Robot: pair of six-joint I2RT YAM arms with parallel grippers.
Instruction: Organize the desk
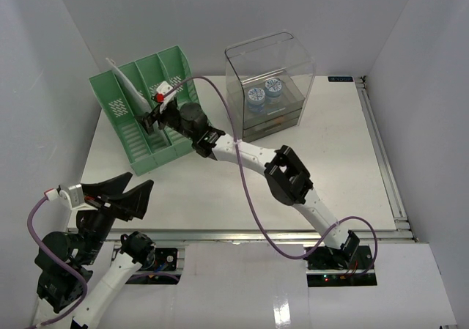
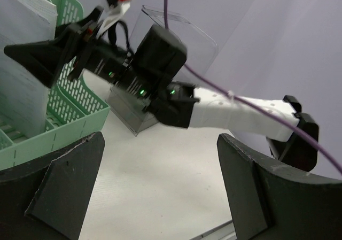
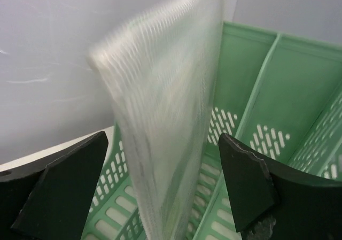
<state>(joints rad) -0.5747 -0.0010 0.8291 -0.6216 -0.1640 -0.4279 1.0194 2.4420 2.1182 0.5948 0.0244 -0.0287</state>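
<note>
The white desk point(image 1: 220, 190) carries a green slotted file rack point(image 1: 167, 140) at its back left. A translucent white mesh folder point(image 3: 160, 117) stands upright in one of the rack's slots point(image 3: 278, 90). My right gripper point(image 3: 163, 192) is open around the folder, with a gap on both sides between its fingers and the sheet. From above, the right gripper point(image 1: 152, 116) hovers over the rack beside the folder point(image 1: 123, 86). My left gripper point(image 1: 135, 197) hangs open and empty over the desk's front left. The left wrist view shows the desk point(image 2: 160, 165), the right arm and the clear drawer box between the left gripper's point(image 2: 160, 192) fingers.
A clear plastic drawer box point(image 1: 271, 87) stands at the back centre with two round blue-and-white items point(image 1: 264, 92) on top of its drawers. The right arm point(image 1: 289, 179) stretches diagonally across the desk. A metal rail point(image 1: 242, 235) runs along the front edge.
</note>
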